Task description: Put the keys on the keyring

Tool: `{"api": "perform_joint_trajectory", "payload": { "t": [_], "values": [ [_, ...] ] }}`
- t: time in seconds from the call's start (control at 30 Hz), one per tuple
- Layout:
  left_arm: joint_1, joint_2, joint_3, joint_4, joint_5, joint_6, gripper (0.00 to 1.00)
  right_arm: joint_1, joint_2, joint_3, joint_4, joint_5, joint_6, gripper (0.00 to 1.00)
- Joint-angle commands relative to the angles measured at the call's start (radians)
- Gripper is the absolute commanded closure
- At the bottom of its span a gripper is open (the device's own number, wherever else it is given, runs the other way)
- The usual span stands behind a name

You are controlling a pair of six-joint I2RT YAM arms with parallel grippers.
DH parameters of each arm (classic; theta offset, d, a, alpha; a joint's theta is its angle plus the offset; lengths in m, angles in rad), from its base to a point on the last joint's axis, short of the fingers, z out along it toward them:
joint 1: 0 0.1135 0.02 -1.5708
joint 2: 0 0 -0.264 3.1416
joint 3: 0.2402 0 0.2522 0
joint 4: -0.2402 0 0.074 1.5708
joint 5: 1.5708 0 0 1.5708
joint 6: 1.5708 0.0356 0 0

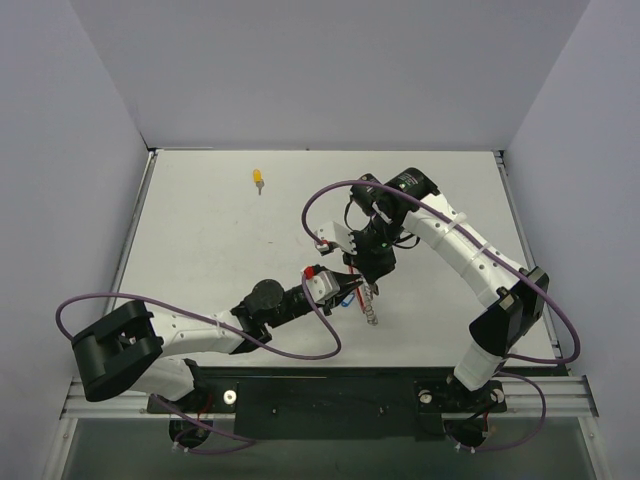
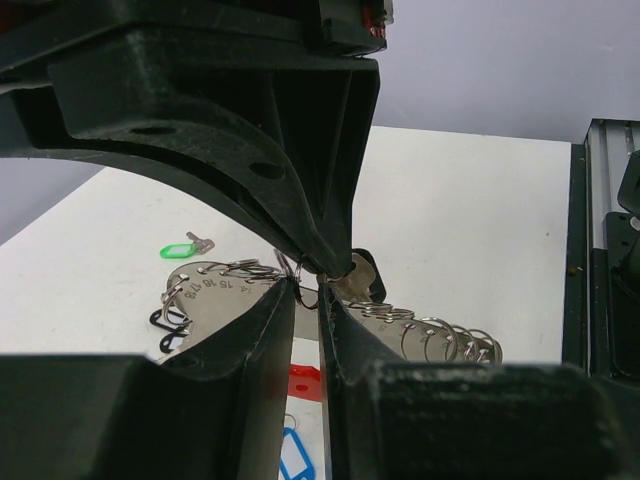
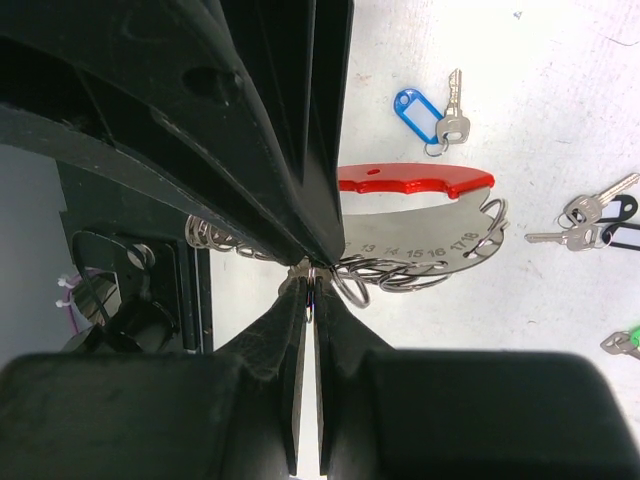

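The keyring is a silver numbered plate with a red arc and several split rings; it also shows in the left wrist view. My left gripper is slightly open around one of its rings. My right gripper is shut on a ring of the keyring, tip to tip with the left. In the top view both grippers meet mid-table, left and right. A blue-tag key, black-tag keys and a green-tag key lie on the table. A yellow-tag key lies far left.
The white table is walled by grey panels at the back and sides. A black rail runs along the near edge. Purple cables loop from both arms.
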Motion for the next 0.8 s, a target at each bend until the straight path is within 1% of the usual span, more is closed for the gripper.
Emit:
{"api": "perform_joint_trajectory", "payload": {
  "t": [0.0, 0.6, 0.67, 0.7, 0.73, 0.77],
  "values": [
    [-0.007, 0.009, 0.037, 0.072, 0.028, -0.025, 0.75, -0.002, -0.004, 0.009, -0.153, -0.038, -0.017, 1.00],
    [-0.007, 0.030, 0.045, 0.110, 0.044, -0.066, 0.75, -0.004, -0.003, 0.007, -0.155, -0.045, -0.017, 1.00],
    [-0.007, 0.030, 0.045, 0.116, 0.048, -0.069, 0.80, -0.004, -0.004, 0.006, -0.156, -0.045, -0.019, 1.00],
    [-0.007, 0.030, 0.045, 0.116, 0.051, -0.069, 0.85, -0.004, -0.004, 0.007, -0.156, -0.047, -0.019, 1.00],
    [-0.007, 0.030, 0.045, 0.116, 0.053, -0.072, 0.90, -0.002, -0.003, 0.004, -0.156, -0.047, -0.019, 1.00],
    [-0.007, 0.030, 0.046, 0.116, 0.056, -0.071, 1.00, -0.004, -0.003, 0.004, -0.156, -0.047, -0.019, 1.00]
  ]
}}
